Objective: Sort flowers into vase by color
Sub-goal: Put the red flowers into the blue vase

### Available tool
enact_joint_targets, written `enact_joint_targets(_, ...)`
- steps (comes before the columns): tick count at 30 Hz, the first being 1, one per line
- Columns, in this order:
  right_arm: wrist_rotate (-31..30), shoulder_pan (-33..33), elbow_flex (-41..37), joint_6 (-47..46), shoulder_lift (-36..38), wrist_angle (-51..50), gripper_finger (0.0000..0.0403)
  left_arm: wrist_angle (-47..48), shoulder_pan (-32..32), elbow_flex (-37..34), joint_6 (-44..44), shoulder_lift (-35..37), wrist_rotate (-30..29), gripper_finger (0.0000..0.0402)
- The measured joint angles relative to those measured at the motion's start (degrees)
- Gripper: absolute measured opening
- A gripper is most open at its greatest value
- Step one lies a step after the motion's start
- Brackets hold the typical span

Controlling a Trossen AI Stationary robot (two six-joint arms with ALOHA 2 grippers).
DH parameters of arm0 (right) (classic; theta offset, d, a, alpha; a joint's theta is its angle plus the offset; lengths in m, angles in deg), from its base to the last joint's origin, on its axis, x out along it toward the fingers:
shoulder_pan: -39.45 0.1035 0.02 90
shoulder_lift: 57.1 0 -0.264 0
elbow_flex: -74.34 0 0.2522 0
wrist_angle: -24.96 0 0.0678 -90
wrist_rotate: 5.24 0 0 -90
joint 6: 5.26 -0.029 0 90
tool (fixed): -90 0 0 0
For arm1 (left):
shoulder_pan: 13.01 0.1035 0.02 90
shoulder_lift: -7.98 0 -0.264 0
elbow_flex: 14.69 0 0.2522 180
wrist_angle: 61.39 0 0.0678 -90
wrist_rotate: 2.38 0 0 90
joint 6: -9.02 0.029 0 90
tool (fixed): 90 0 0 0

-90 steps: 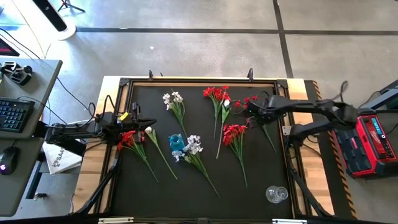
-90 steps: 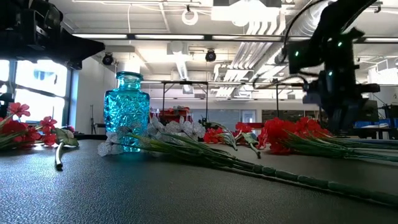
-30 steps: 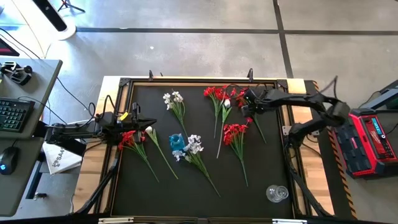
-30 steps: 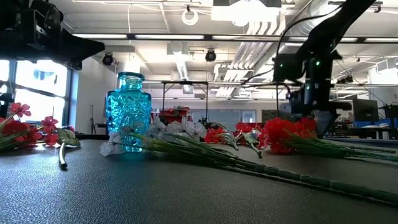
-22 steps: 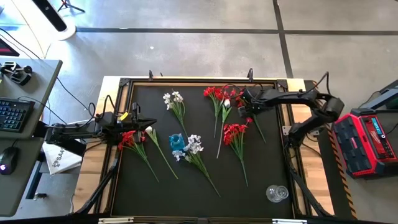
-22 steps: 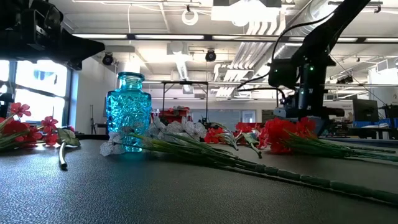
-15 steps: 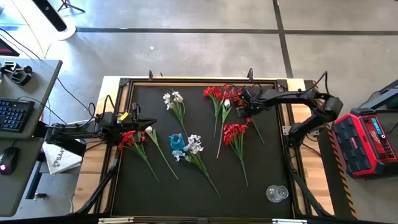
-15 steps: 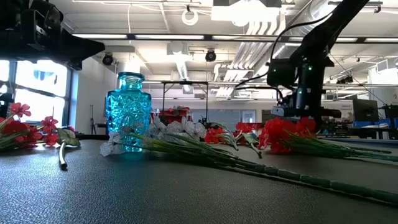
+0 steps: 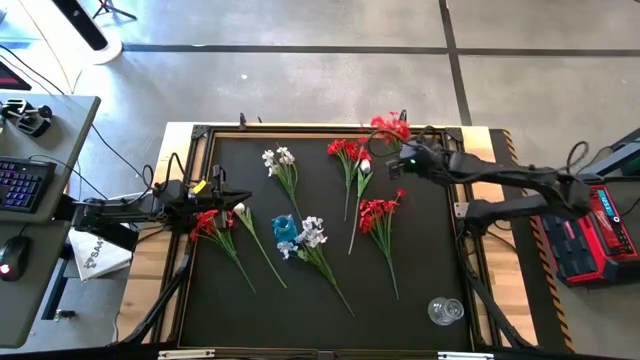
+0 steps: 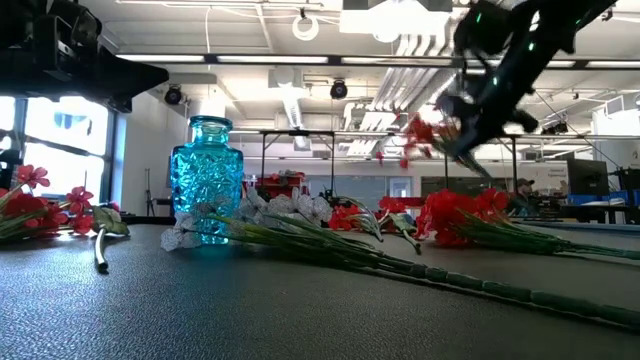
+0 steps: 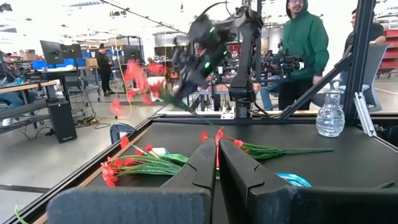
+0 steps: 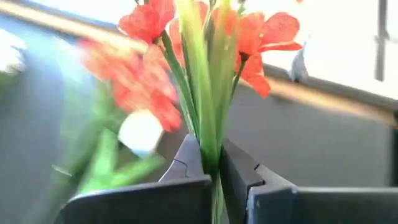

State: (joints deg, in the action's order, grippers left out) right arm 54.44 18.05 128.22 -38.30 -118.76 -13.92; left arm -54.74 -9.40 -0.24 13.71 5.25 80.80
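The left tool (image 9: 212,188) hangs closed and empty. The blue vase (image 9: 284,231) stands between the tools. The right tool (image 9: 406,158) has just lifted its red flower (image 9: 389,127) off the desk (image 9: 420,270), ready for carrying vaseward.

Grey concrete floor (image 9: 330,80) w/ dark seams. Desk (image 9: 40,200) at left w/ keyboard (image 9: 25,185) and mouse (image 9: 12,256). Ceiling ducts (image 10: 420,40) and strip lights overhead; bright window (image 10: 60,140) far left. Person in green hoodie (image 11: 305,43) stands beyond.
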Motion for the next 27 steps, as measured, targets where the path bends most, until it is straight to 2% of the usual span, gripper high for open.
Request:
enact_joint_targets(3, -4.0, 5.9, 0.1, 5.2, 2.8, 9.2, 0.0, 0.0, 0.0, 0.0, 0.0, 0.0, 0.0, 0.0007)
enact_joint_targets(6, -4.9, 11.7, 0.1, 13.4, 2.5, 22.1, 0.0, 0.0, 0.0, 0.0, 0.0, 0.0, 0.0, 0.0007)
enact_joint_targets(9, -3.6, 17.0, -2.3, 23.6, -0.3, 42.5, 0.0, 0.0, 0.0, 0.0, 0.0, 0.0, 0.0, 0.0007)
enact_joint_targets(12, 2.9, 20.2, -7.6, 32.6, -5.9, 68.2, 0.0, 0.0, 0.0, 0.0, 0.0, 0.0, 0.0, 0.0007)
enact_joint_targets(16, 13.8, 21.2, -10.9, 32.1, -17.1, 101.1, 0.0, 0.0, 0.0, 0.0, 0.2, 0.0, 0.0, 0.0007)
enact_joint_targets(18, 18.8, 21.7, -9.9, 34.0, -22.8, 112.1, 0.0, -0.1, 0.0, 0.0, 0.9, 0.0, 0.0, 0.0007)
enact_joint_targets(19, 21.1, 21.9, -8.5, 34.8, -25.4, 115.0, 0.0, -0.3, 0.0, 0.0, 1.0, 0.0, 0.0, 0.0007)
enact_joint_targets(24, 26.0, 21.8, 1.0, 34.3, -32.7, 112.8, 0.0, -1.5, 0.0, 0.0, 1.0, 0.0, -0.1, 0.0007)
enact_joint_targets(27, 32.6, 21.8, 5.7, 34.5, -35.6, 112.6, 0.0, -1.8, 0.0, 0.1, 0.8, 0.0, -0.4, 0.0007)
